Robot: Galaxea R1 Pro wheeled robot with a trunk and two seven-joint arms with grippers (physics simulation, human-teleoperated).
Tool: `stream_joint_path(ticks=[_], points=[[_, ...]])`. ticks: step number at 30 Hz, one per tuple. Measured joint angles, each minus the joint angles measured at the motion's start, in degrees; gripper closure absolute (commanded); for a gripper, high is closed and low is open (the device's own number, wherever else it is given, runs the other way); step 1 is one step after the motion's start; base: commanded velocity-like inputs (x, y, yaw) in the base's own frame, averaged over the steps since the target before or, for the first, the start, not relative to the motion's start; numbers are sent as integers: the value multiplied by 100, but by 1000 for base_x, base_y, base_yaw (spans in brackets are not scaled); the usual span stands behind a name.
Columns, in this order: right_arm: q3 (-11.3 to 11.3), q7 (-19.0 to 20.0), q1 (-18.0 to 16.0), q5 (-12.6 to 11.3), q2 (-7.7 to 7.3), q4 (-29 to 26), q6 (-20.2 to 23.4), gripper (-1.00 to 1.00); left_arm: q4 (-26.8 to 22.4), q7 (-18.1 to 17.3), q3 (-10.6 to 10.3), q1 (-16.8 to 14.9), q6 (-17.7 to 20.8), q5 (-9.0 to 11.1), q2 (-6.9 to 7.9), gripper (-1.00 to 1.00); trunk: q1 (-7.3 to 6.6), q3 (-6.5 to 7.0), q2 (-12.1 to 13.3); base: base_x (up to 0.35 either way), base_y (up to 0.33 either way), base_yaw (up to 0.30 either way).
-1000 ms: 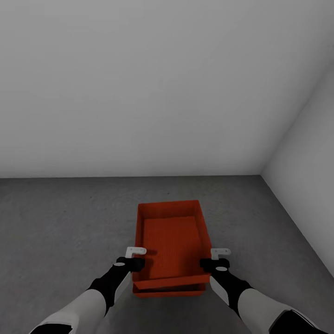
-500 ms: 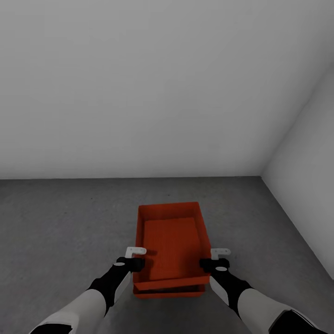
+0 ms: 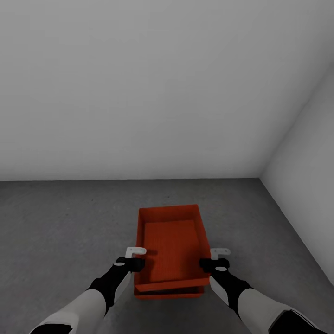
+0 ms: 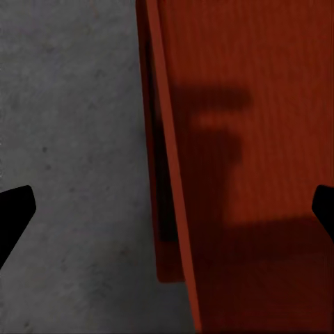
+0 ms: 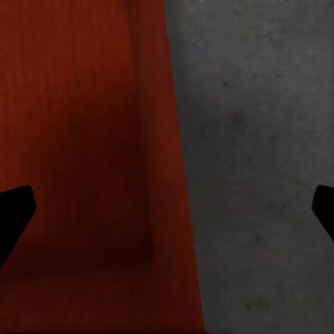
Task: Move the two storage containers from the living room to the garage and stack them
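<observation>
My two storage containers (image 3: 170, 248) sat stacked, the upper slightly askew, on the garage's concrete floor (image 3: 60, 222) near the wall corner. Left tool (image 3: 135, 253) and right tool (image 3: 219, 254) flanked the stack, both released, fingers spread wide.

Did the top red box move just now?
No. The top box only shifted slightly lower in the head view, together with the floor and the wall edge.

Stacked containers (image 3: 170, 246) btwn end effectors
</observation>
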Motion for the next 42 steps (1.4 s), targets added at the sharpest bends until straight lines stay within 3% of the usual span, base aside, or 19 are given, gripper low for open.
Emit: stream_joint_path(ticks=[29, 42], points=[[-3, -2, 0, 2, 0, 1, -1, -100, 0, 0, 0, 0, 1, -3, 0, -100, -637, 521, 1163, 0, 0, 0], [-26, -10, 0, -15, 18, 1, -5, -100, -4, 0, 0, 0, -50, -6, 0, -100, -638, 616, 1165, 0, 0, 0]])
